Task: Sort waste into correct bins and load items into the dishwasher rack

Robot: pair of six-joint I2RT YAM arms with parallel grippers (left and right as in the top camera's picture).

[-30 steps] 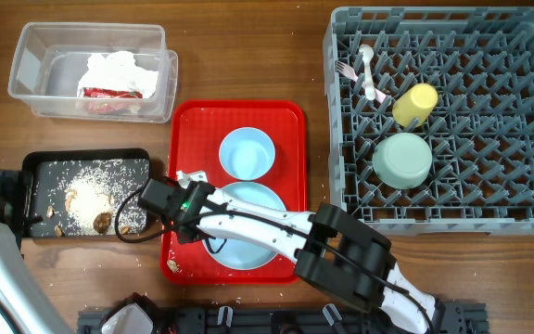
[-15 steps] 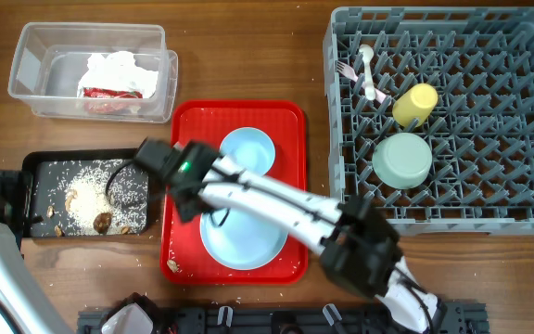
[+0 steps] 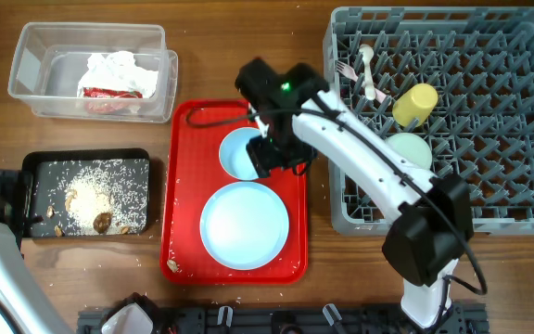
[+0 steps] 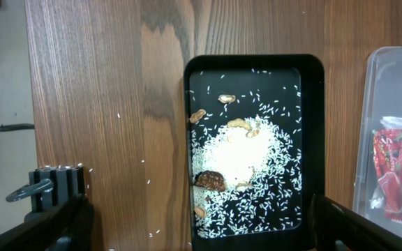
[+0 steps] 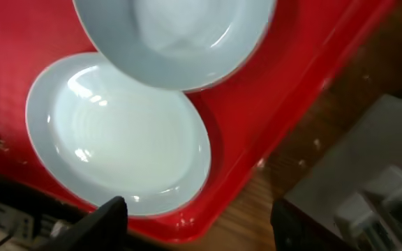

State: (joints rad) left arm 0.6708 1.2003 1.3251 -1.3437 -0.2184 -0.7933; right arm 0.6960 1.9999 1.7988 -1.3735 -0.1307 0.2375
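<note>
Your right gripper [image 3: 269,158] hangs wide open and empty over the small light blue bowl [image 3: 235,156] on the flat red serving tray [image 3: 184,204] (likely lining up a rim pinch).

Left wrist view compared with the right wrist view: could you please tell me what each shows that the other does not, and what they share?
Only the left wrist view shows the black tray holding loose rice and brown scraps, plus the clear tub with the red-and-white wrapper inside. Only the right wrist view shows the red serving tray, the light blue plate and the small light blue bowl. Both show the wooden table.
</note>
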